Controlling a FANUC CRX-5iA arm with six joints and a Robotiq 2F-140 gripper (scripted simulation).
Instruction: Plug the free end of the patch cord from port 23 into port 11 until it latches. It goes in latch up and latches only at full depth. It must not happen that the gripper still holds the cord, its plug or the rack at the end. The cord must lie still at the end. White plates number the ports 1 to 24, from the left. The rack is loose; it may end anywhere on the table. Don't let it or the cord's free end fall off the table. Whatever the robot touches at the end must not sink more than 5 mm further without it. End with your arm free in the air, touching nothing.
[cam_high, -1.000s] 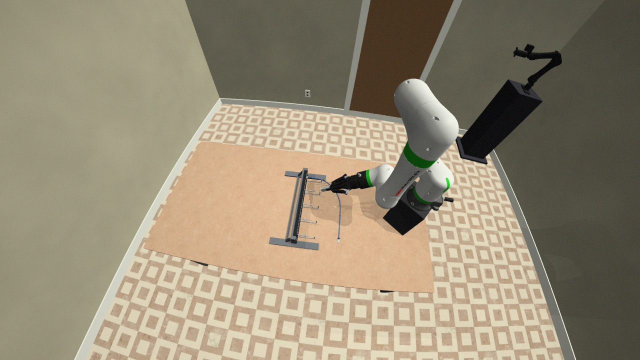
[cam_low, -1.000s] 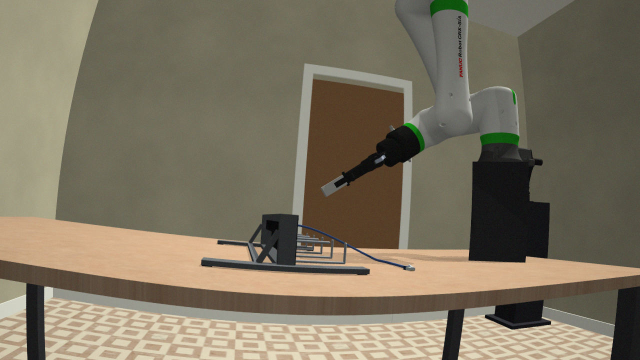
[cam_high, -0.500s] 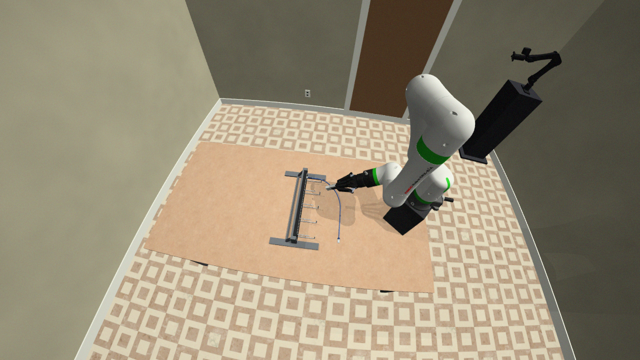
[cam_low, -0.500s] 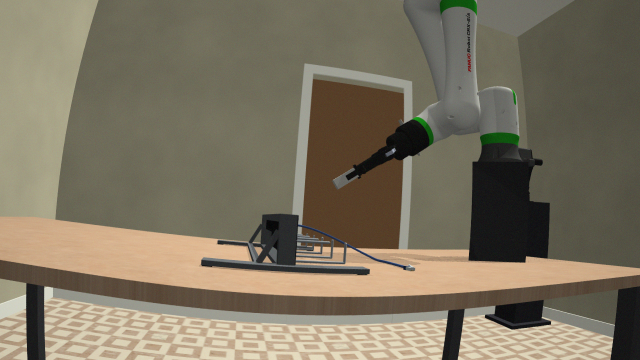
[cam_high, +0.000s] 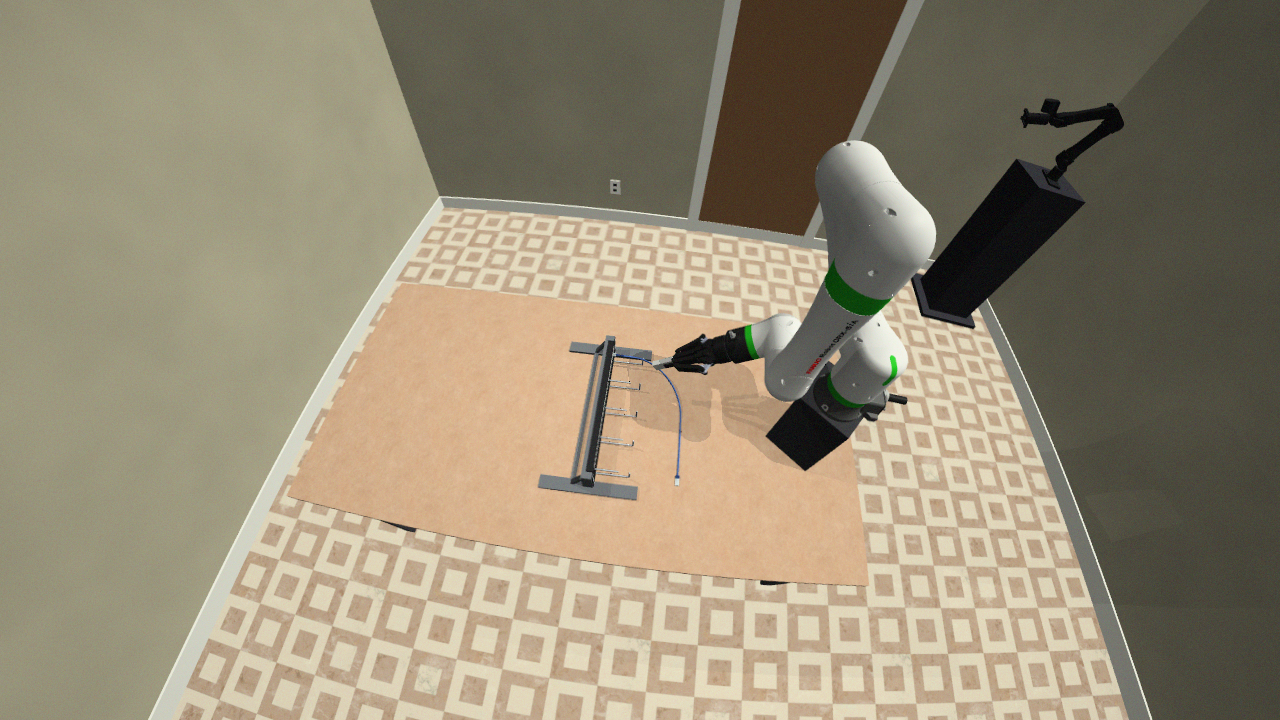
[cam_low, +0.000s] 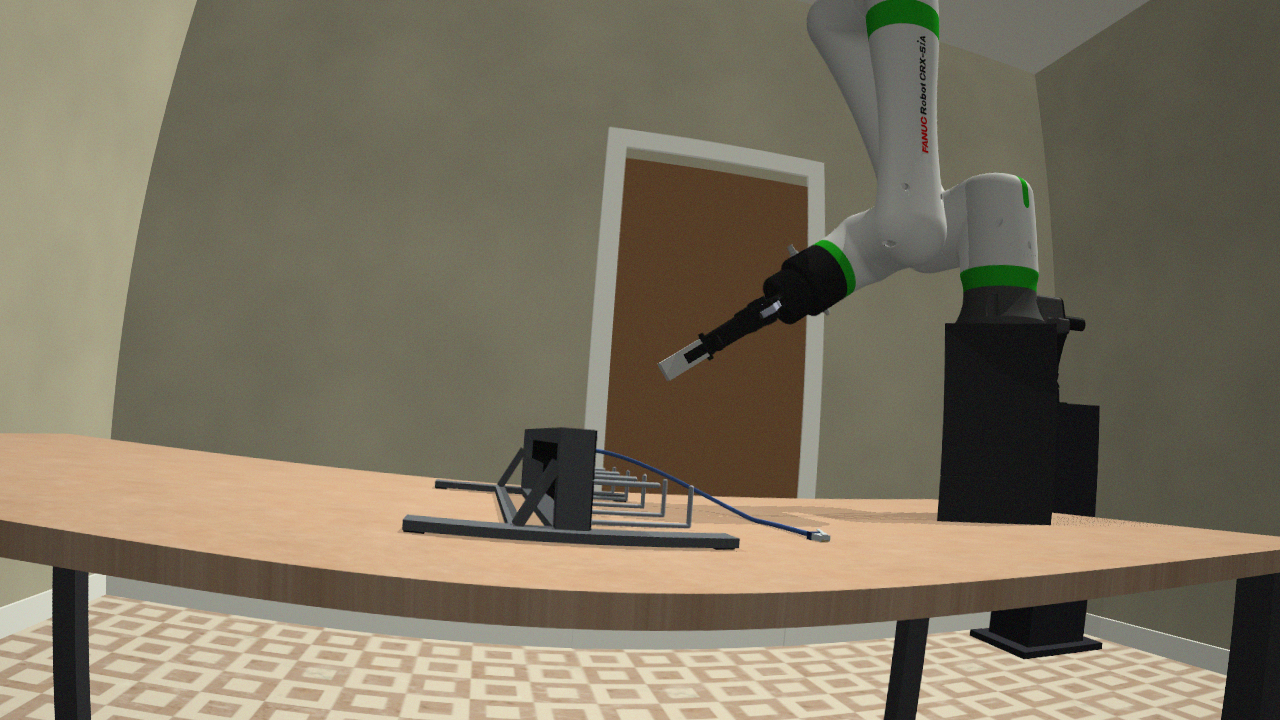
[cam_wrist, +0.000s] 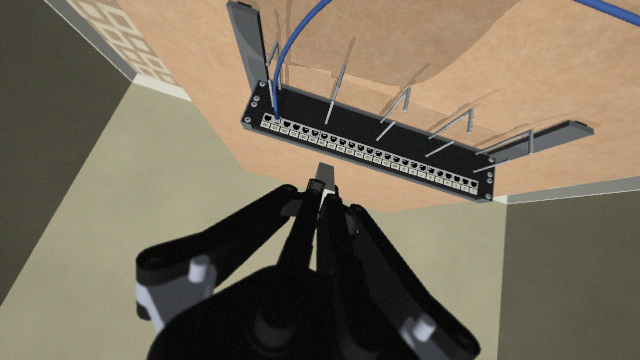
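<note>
The black patch panel rack (cam_high: 590, 420) (cam_low: 556, 488) (cam_wrist: 350, 126) stands on its grey feet near the middle of the wooden table (cam_high: 429, 420) (cam_low: 223, 501). The blue patch cord (cam_high: 673, 398) (cam_low: 707, 497) (cam_wrist: 287, 45) runs from a port near one end of the panel and curves down onto the table. Its free plug (cam_high: 677, 480) (cam_low: 819, 536) lies loose on the table, beside the rack's near foot. My gripper (cam_high: 662, 362) (cam_low: 669, 367) (cam_wrist: 322, 175) is shut on nothing. It hangs in the air above the cord side of the rack, pointing down at the port row and well clear of it.
Several metal cable hoops (cam_high: 619, 413) (cam_low: 657, 501) (cam_wrist: 400, 107) stick out from the rack's port side, towards the robot. The robot's black pedestal (cam_high: 810, 434) (cam_low: 998, 420) stands at the table's right end. A black column with a camera arm (cam_high: 993, 241) stands on the floor behind.
</note>
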